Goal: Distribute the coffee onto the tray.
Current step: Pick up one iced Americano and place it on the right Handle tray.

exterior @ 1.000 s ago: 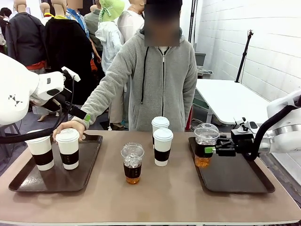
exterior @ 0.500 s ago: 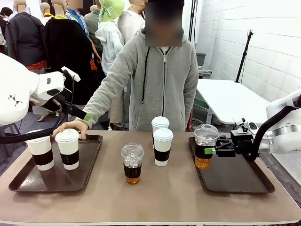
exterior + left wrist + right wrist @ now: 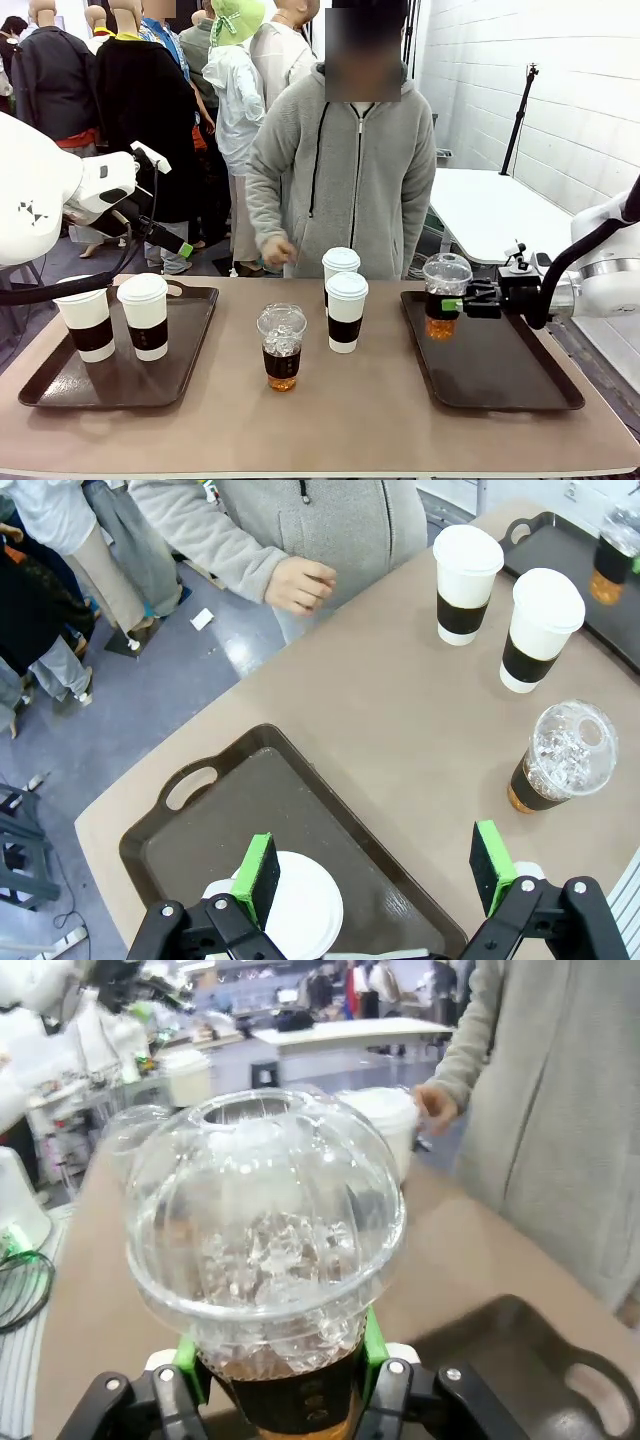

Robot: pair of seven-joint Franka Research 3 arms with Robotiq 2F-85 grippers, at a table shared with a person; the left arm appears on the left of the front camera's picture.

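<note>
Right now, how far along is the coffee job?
Done: two white cups stand on the left tray. In hand: the right gripper is shut on an iced drink at the right tray; whether the cup touches down is unclear. Left: two more white cups and a second iced drink on the bare table.
</note>
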